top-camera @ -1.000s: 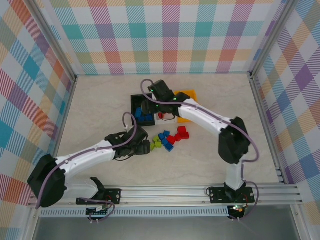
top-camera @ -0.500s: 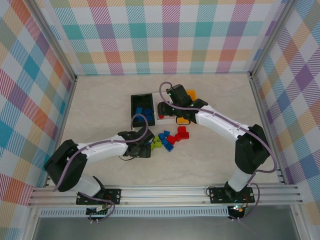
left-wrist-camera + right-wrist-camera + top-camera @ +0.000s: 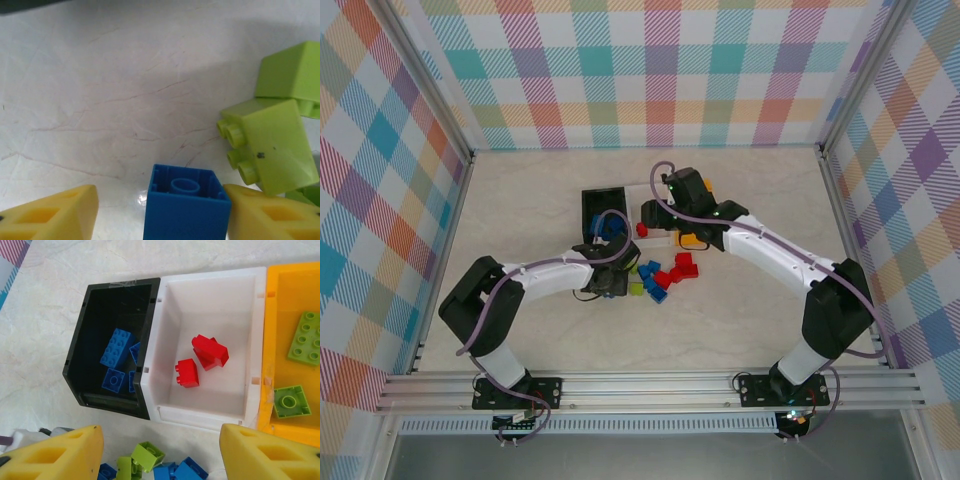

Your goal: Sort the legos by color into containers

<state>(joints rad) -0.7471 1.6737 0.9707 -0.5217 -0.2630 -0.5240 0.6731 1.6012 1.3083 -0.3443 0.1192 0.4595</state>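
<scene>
Two white-shelled arms, the left arm and the right arm, are reaching out from a ribbed aluminium rail at the near edge of the bench, a smooth cream surface veined like marble. Just beyond, the left tool is straddling a blue brick whose hollow underside is facing the camera. Its right yellow pad is touching the brick's side while the left pad is standing apart, so the jaws are part open and not yet clamping. Lime wedge bricks with round studs are lying just beside it. A loose heap of glossy blue, red and lime legos is sitting mid-bench. Behind it three rectangular plastic bins are standing side by side. The black bin is holding blue bricks, the white bin red bricks, and the orange bin flat lime plates. The right tool is hovering above them, jaws wide and gripping nothing. Pastel plaid panels are enclosing the bench.
</scene>
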